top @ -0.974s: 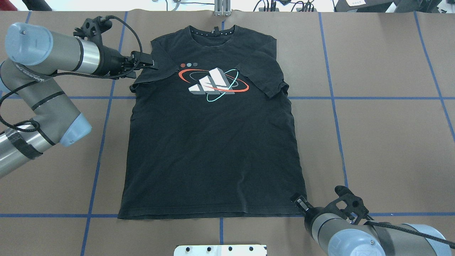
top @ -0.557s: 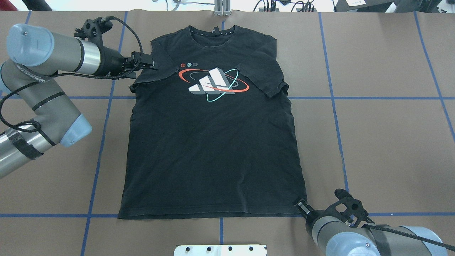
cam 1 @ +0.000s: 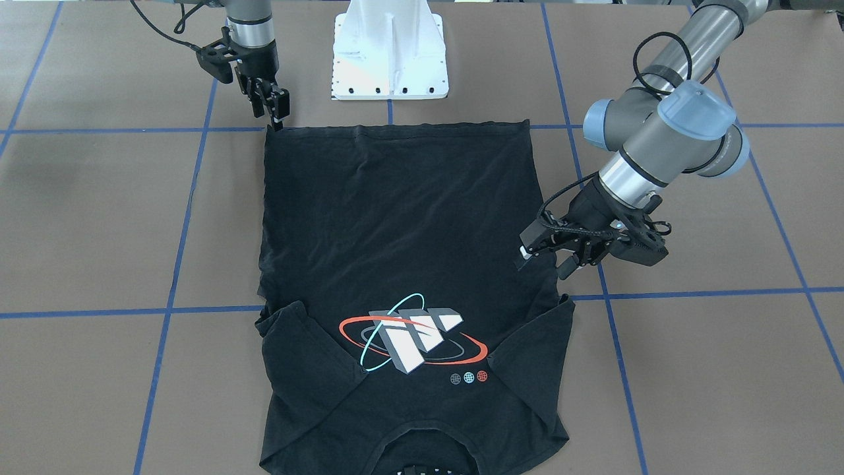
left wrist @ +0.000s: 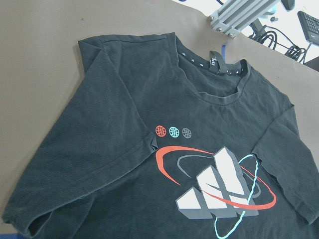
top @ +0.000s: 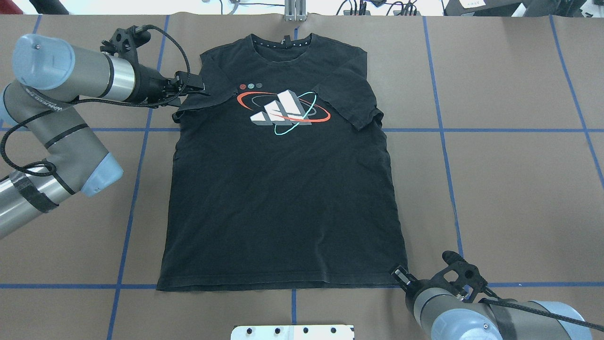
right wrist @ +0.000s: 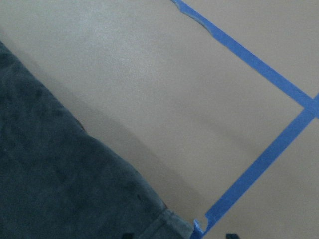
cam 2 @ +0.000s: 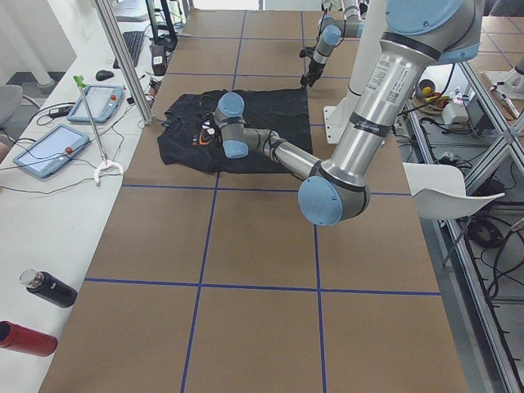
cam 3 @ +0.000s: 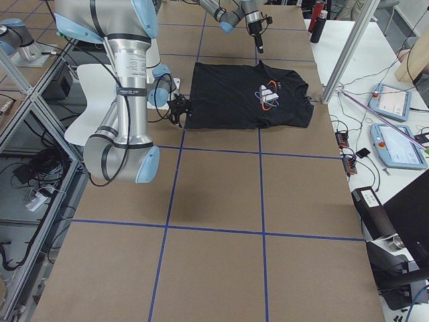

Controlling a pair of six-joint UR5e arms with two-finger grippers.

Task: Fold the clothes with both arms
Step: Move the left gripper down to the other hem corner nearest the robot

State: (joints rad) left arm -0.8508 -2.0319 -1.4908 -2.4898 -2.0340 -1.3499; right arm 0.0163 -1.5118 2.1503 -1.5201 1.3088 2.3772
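- Black short-sleeved graphic T-shirt (top: 283,198): flat, collar at twelve.
- Left black gripper (top: 198,87): ten-o'clock sleeve; opening unclear.
- Right black gripper (top: 398,273): parted, empty, astride five-o'clock hem corner to pinch.

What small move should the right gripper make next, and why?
Probably lower slightly and close on the hem corner of the T-shirt: the right gripper is open, its fingertips straddling that corner, and the shirt lies flat.
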